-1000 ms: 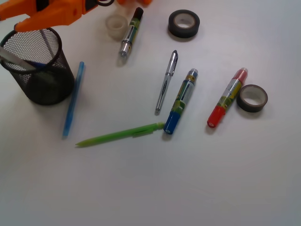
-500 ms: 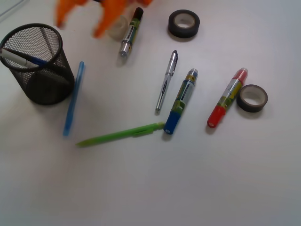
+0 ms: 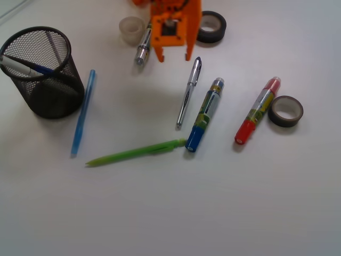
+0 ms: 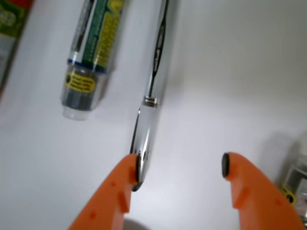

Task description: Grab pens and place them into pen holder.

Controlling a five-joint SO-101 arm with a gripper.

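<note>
My orange gripper [image 3: 174, 53] hangs open at the top centre, just above the upper end of the shiny silver pen [image 3: 188, 94]. In the wrist view the gripper [image 4: 178, 166] is open with nothing between its fingers. The left fingertip [image 4: 128, 175] overlaps the end of the silver pen [image 4: 156, 81], which lies outside the gap. The black mesh pen holder [image 3: 53, 98] stands at the left with a white and blue pen [image 3: 21, 66] leaning inside. A light blue pen [image 3: 82, 113] lies beside the holder. A lime green pen [image 3: 136, 152] lies below the centre.
A blue-ended marker [image 3: 205, 114] lies right of the silver pen and a red-ended marker [image 3: 257, 110] further right. Another marker [image 3: 143, 47] lies just left of the gripper. Dark tape rolls [image 3: 285, 110] [image 3: 216, 24] and a clear roll [image 3: 131, 29] sit around.
The gripper has swung right from above the pen holder at the upper left to the top centre, over the silver pen's end. The things on the table have not moved.
</note>
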